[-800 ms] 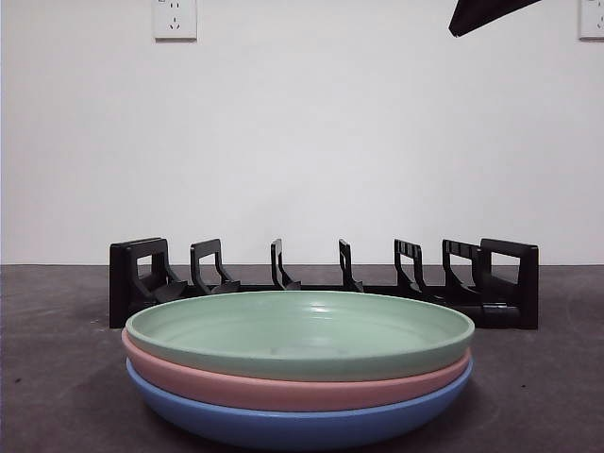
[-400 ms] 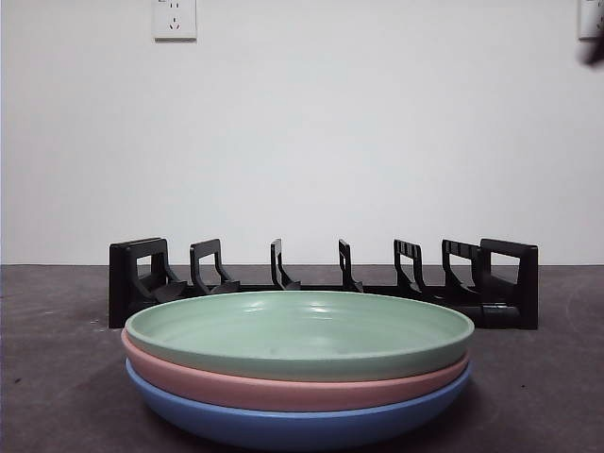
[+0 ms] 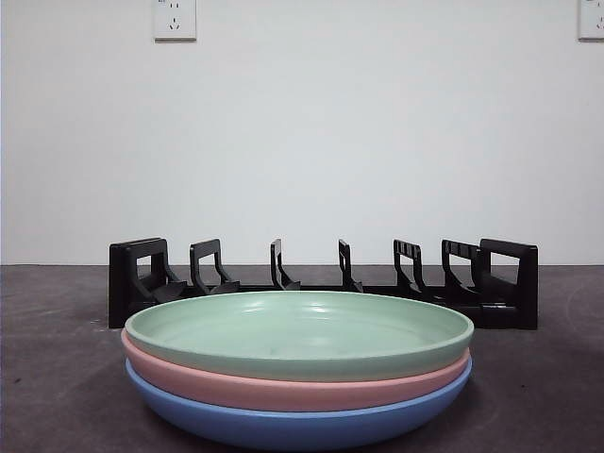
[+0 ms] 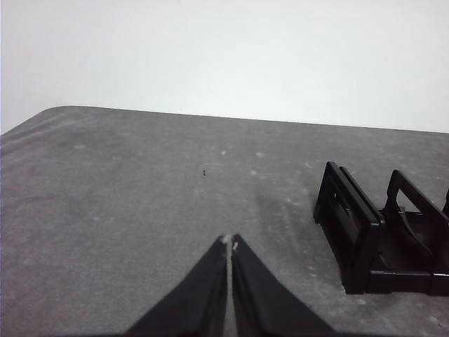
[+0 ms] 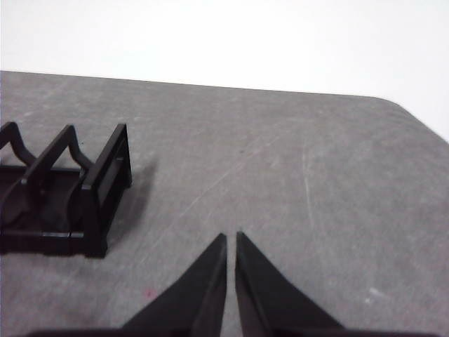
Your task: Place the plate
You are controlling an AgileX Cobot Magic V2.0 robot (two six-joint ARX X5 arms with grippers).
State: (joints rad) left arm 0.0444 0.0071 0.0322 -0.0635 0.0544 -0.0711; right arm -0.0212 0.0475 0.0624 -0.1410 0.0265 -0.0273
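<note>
Three plates are stacked near the front of the table: a green plate (image 3: 300,330) on top, a pink plate (image 3: 283,385) under it, a blue plate (image 3: 302,423) at the bottom. Behind them stands a black plate rack (image 3: 321,283) with empty slots. My left gripper (image 4: 229,243) is shut and empty, hanging over bare table beside the rack's end (image 4: 365,239). My right gripper (image 5: 231,239) is shut and empty, over bare table beside the rack's other end (image 5: 98,189). Neither gripper shows in the front view.
The dark grey table (image 3: 57,377) stretches to a white wall with two sockets (image 3: 175,19). The table's rounded corners show in the left wrist view (image 4: 49,116) and in the right wrist view (image 5: 393,105).
A black arm tip at the top right of the front view has moved right and left the picture. The plates and the rack have not moved.
</note>
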